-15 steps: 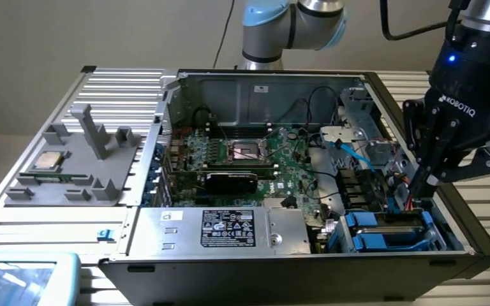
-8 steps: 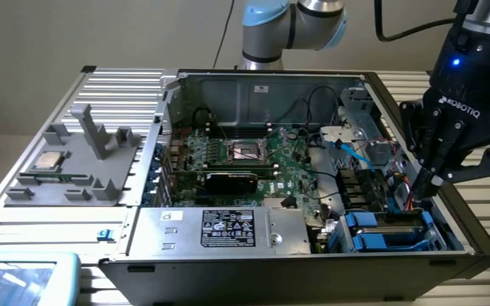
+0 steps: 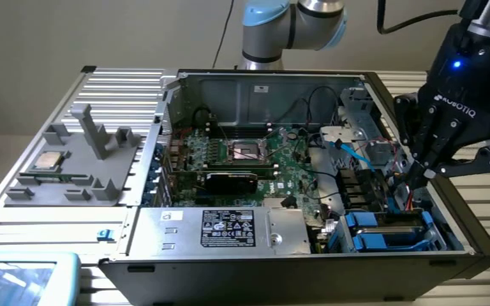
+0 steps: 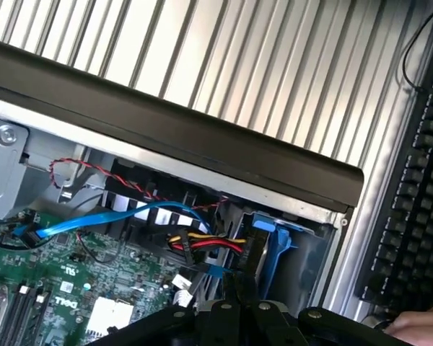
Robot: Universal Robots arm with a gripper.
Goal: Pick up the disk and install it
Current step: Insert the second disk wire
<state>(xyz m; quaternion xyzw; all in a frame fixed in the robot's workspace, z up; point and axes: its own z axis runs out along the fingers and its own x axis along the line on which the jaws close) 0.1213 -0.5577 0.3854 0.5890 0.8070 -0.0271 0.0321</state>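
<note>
I have the end effector (image 3: 421, 171) low over the open case's (image 3: 228, 280) edge on the exterior view's right, just above the drive bays. The disk (image 3: 390, 231) sits in its blue carrier in the bay at the case's near corner, on that right side. The fingers are pressed together. A blue cable (image 4: 108, 220) crosses the motherboard (image 3: 245, 159).
</note>
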